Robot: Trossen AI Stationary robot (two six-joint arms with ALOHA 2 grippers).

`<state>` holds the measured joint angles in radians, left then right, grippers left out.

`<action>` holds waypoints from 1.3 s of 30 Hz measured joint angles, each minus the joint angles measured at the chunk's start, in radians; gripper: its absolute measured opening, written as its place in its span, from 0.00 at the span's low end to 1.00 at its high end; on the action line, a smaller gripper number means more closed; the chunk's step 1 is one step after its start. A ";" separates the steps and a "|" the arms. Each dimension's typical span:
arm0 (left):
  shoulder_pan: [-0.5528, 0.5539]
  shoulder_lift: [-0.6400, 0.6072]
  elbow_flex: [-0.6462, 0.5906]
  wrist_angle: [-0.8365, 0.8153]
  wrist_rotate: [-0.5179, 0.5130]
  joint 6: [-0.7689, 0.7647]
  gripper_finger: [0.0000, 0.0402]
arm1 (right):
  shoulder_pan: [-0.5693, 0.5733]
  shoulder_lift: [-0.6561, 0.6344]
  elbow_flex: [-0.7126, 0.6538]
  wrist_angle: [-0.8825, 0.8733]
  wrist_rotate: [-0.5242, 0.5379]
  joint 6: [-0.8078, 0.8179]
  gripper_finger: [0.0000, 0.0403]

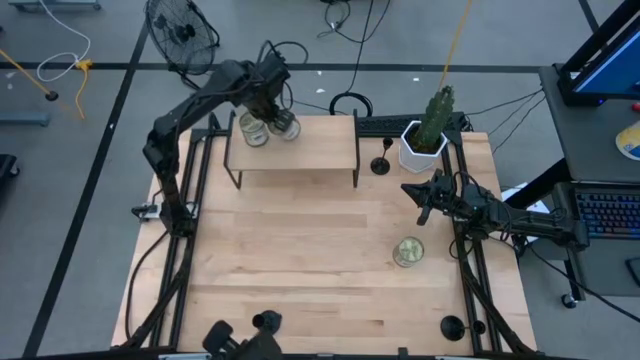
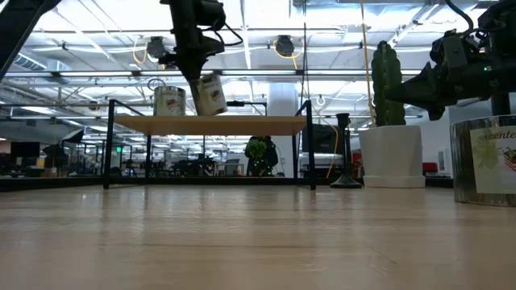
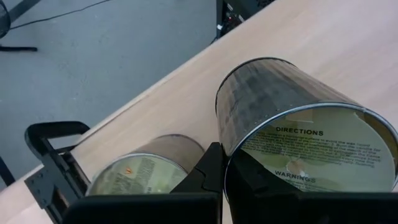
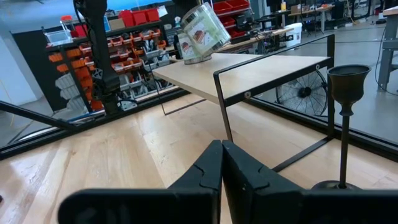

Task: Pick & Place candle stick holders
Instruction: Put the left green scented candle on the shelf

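Observation:
A black candlestick (image 1: 381, 163) stands upright on its round base on the table, between a wooden riser shelf (image 1: 295, 155) and a white cactus pot (image 1: 422, 145). It also shows in the right wrist view (image 4: 345, 118) and the low view (image 2: 344, 153). A second black round base (image 1: 452, 326) stands at the near right corner. My left gripper (image 1: 278, 112) is over the shelf, shut on a glass jar (image 1: 286, 126) with a printed label. A second jar (image 1: 252, 130) stands on the shelf beside it. My right gripper (image 1: 420, 193) is shut and empty, near the candlestick on its near right side. My left gripper holds the glass jar by its open rim (image 3: 231, 163), one finger (image 3: 208, 174) outside the wall and the other inside the mouth. The fingers come from above, slanting from the far side. The jar is tilted (image 2: 211, 94) just over the shelf top; whether its lower edge touches the shelf, I cannot tell.
A third glass jar (image 1: 408, 252) stands on the table near my right arm. The cactus pot stands at the far right. The shelf's black metal legs (image 4: 224, 118) stand between my right gripper and the shelf. A fan (image 1: 180, 35) is on the floor beyond the table.

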<state>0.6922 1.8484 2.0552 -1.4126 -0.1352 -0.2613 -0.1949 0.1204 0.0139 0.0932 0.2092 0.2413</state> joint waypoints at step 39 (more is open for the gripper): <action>0.027 0.045 0.000 -0.020 0.019 0.058 0.00 | 0.000 0.000 0.000 0.000 0.000 0.007 0.01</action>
<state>0.7190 1.8938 2.0552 -1.4330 -0.1164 -0.2035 -0.1949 0.1200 0.0141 0.0937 0.2092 0.2481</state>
